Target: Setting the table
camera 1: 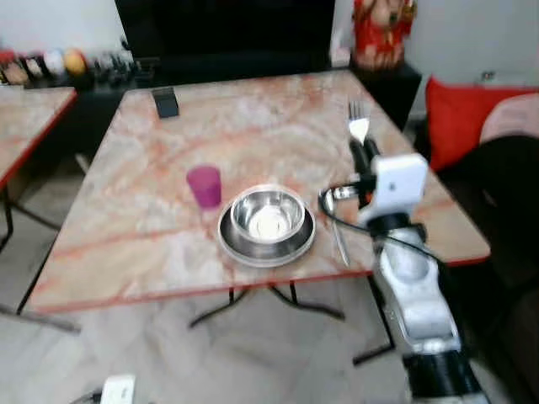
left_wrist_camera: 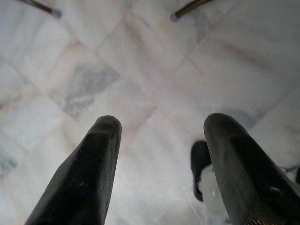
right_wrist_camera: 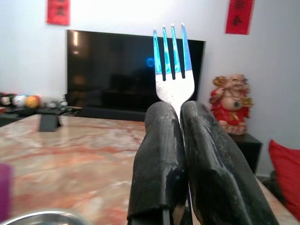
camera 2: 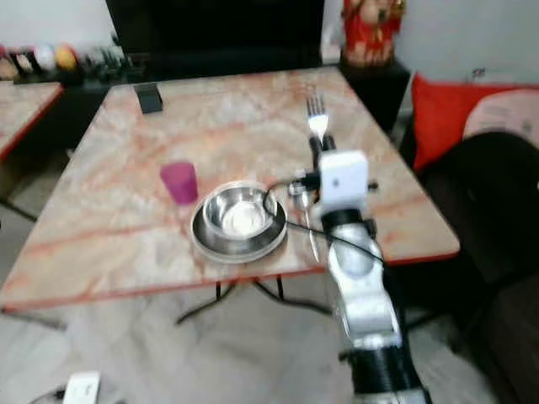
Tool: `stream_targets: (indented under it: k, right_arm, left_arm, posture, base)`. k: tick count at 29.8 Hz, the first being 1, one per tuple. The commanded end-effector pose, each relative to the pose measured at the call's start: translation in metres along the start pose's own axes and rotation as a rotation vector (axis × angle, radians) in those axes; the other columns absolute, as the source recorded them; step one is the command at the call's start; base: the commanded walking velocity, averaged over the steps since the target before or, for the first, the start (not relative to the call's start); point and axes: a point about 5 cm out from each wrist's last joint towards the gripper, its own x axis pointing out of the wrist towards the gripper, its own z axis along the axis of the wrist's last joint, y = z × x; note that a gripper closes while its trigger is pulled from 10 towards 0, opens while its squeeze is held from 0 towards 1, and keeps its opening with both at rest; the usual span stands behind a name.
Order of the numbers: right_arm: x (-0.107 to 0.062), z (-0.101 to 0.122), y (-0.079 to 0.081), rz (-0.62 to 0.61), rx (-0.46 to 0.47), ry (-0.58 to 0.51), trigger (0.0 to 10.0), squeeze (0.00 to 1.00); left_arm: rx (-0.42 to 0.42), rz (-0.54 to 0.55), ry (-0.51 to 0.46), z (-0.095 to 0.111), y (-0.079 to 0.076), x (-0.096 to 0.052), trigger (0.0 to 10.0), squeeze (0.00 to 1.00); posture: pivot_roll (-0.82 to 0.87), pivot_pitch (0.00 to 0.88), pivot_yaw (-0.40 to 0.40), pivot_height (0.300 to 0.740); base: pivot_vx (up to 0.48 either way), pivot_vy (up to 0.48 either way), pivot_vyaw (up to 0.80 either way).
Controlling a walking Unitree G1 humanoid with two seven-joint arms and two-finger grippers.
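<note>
Fork (camera 1: 358, 123) sits clamped in the right claw (camera 1: 364, 156), tines pointing away from the robot, above the right part of the tabletop (camera 1: 152, 227). In the left eye view a steel bowl on a plate (camera 1: 267, 220) lies to the left of the claw, near the front edge, with a purple cup (camera 1: 205, 186) just beyond on its left. A spoon (camera 1: 337, 231) lies on the tabletop right of the plate, below the claw, its long axis running toward the robot. The fork's free place, I judge, is on the plate's far side from this arm.

In the left wrist view, the left claw (left_wrist_camera: 161, 164) hangs spread and empty over the marble floor (left_wrist_camera: 140, 61).

The right wrist view shows both fingers (right_wrist_camera: 159, 154) squeezed on the fork's neck, handle hidden.
</note>
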Motion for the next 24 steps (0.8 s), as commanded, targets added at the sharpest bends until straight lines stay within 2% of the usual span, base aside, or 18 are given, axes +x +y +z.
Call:
stream_targets:
  k: [1,5,15,22,24]
  right_arm:
    - [0.000,0.000,-0.008,-0.023,-0.002,-0.003,10.0,0.00]
    - [0.001,0.001,-0.008,-0.024,-0.003,-0.002,10.0,0.00]
    - [0.005,0.000,-0.010,-0.020,0.003,0.013,10.0,0.00]
    - [0.010,-0.001,-0.019,-0.043,0.021,0.037,10.0,0.00]
    - [0.012,-0.003,-0.027,-0.083,0.041,0.056,10.0,0.00]
  left_arm:
    - [-0.004,-0.012,0.028,-0.005,-0.004,-0.001,10.0,0.00]
    - [-0.006,-0.011,0.035,-0.007,-0.005,-0.001,10.0,0.00]
    - [-0.005,-0.005,0.036,-0.007,-0.005,-0.001,10.0,0.00]
    - [-0.009,-0.004,0.036,-0.007,-0.004,-0.001,10.0,0.00]
    - [-0.021,0.001,0.038,-0.007,-0.003,-0.001,10.0,0.00]
  posture:
    - [-0.11,0.000,0.050,0.732]
    - [-0.11,0.000,0.048,0.732]
    - [-0.11,0.000,0.052,0.732]
    - [-0.12,0.000,0.060,0.732]
    - [-0.12,0.000,0.063,0.732]
  base:
    - [0.262,0.000,0.00]
    - [0.250,0.000,0.00]
    - [0.000,0.000,0.00]
    - [0.000,0.000,0.00]
    - [0.000,0.000,0.00]
